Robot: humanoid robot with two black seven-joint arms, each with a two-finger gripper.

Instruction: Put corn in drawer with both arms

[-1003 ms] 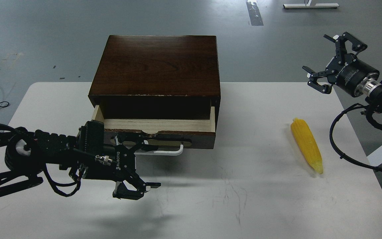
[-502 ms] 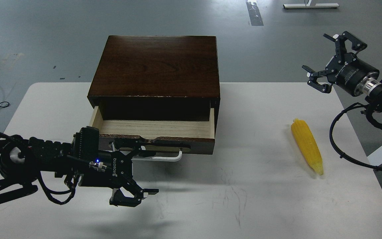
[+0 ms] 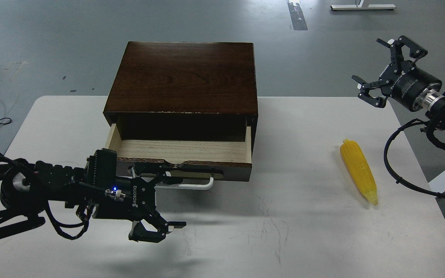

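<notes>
The yellow corn [image 3: 358,170] lies on the white table at the right, pointed end toward me. The drawer [image 3: 184,147] of the dark brown box [image 3: 182,77] is pulled partly out, and its pale inside is empty. My left gripper [image 3: 174,197] is open at the drawer's front left. Its upper finger reaches along the white bar handle [image 3: 191,186] and its lower finger hangs over the table. My right gripper [image 3: 379,67] is open and empty, held high above the table's far right corner, well away from the corn.
The white table [image 3: 269,231] ends close to the right of the corn. My right arm's black cable [image 3: 390,162] loops beside that edge. Grey floor lies beyond the box.
The drawer has slid further out toward me, and my left gripper has moved back with it at the handle. The corn and my right gripper have stayed where they were.
</notes>
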